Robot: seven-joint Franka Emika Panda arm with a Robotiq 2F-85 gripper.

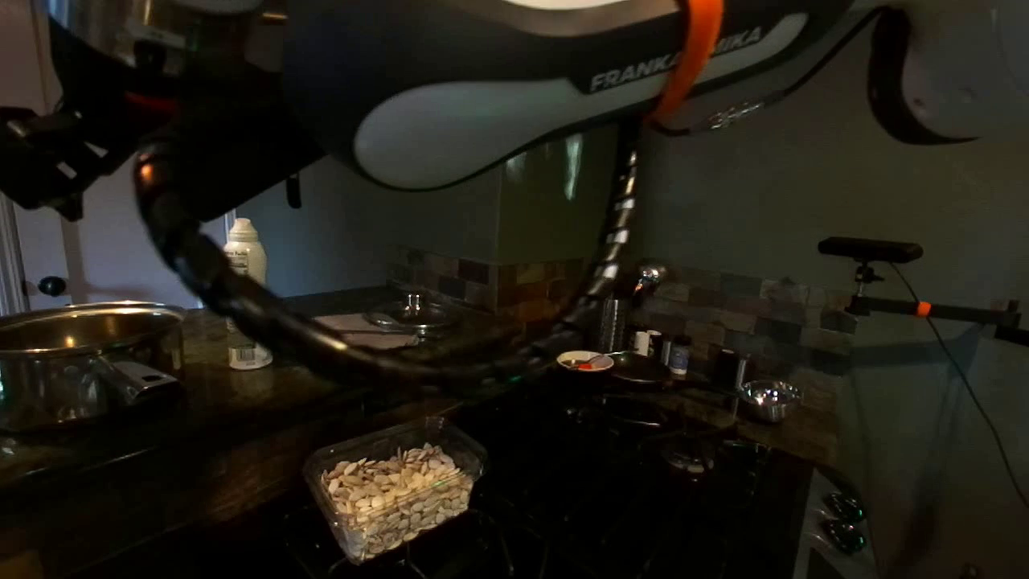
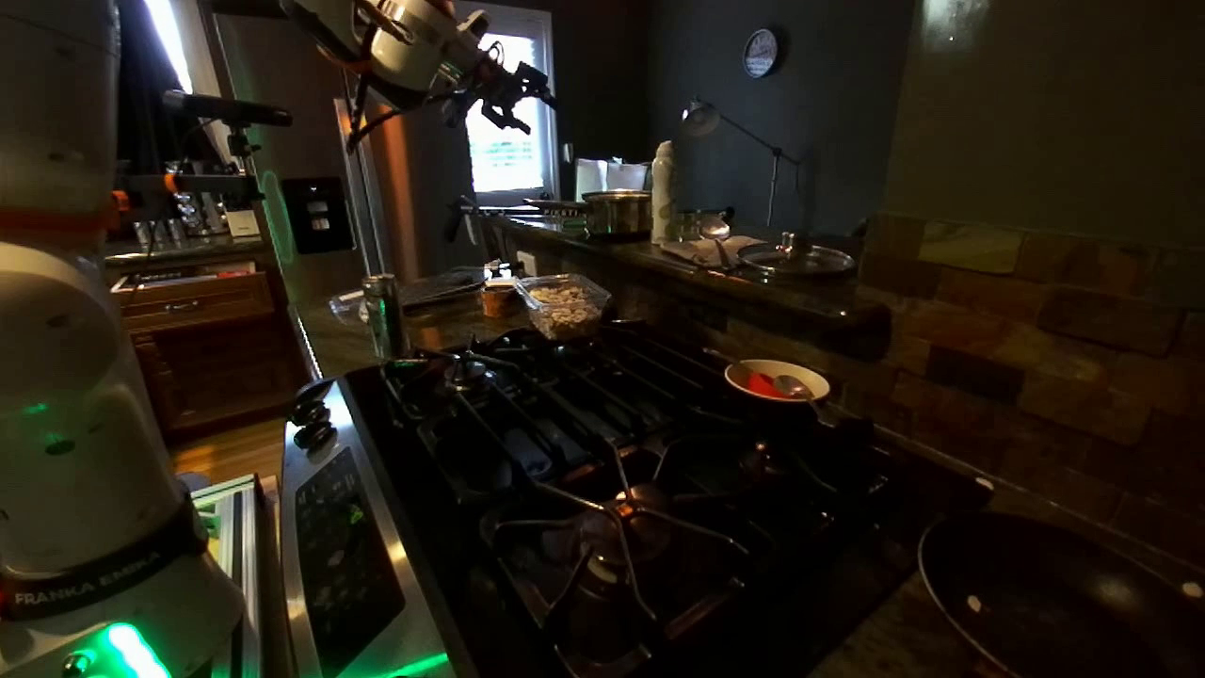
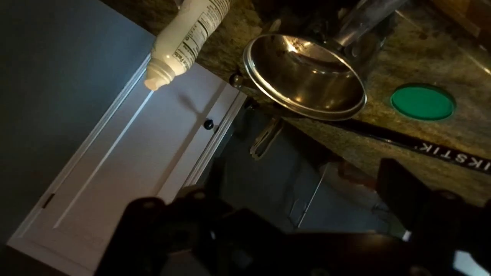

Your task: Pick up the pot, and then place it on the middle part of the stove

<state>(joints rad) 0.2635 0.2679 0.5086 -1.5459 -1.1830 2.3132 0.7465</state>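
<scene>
- On the raised counter (image 3: pixel 414 57) of dark mottled stone: one shiny, round, straight-sided stainless-steel pot (image 1: pixel 84 386), which stood upright, its single long metal handle (image 1: pixel 147 379) at the side; it appeared in all three views.
- Near the pot, on the same counter: one tall white plastic bottle (image 2: pixel 664 193) and, farther along, one round glass lid (image 2: pixel 819 262) with a single knob.
- Also on the counter, in the wrist view: one flat round green disc (image 3: pixel 423 102), apart from the pot, and one long black bar (image 3: pixel 406 144) with white lettering; whether the bar touched the pot could not be told.
- At the end of the single robot arm (image 2: pixel 405 47): one black gripper (image 3: pixel 303 172), whose two dark fingers (image 3: pixel 399 191) stood spread widely, with the pot beyond and apart from them.
- Lower than the counter: one wide, flat, black stove (image 2: pixel 527 447); at least three burners were counted, the full number being hard to tell in shadow. The pot stood apart from it.
- At one end of the stove: one clear rectangular plastic tub (image 1: pixel 366 447) of pale flat pieces, too many to count.
- Toward the tiled wall: one round white bowl (image 2: pixel 805 370) holding one metal spoon (image 2: pixel 793 386) and something red.
- At the edge of an exterior view: one broad, dark, round pan (image 2: pixel 1064 593).
</scene>
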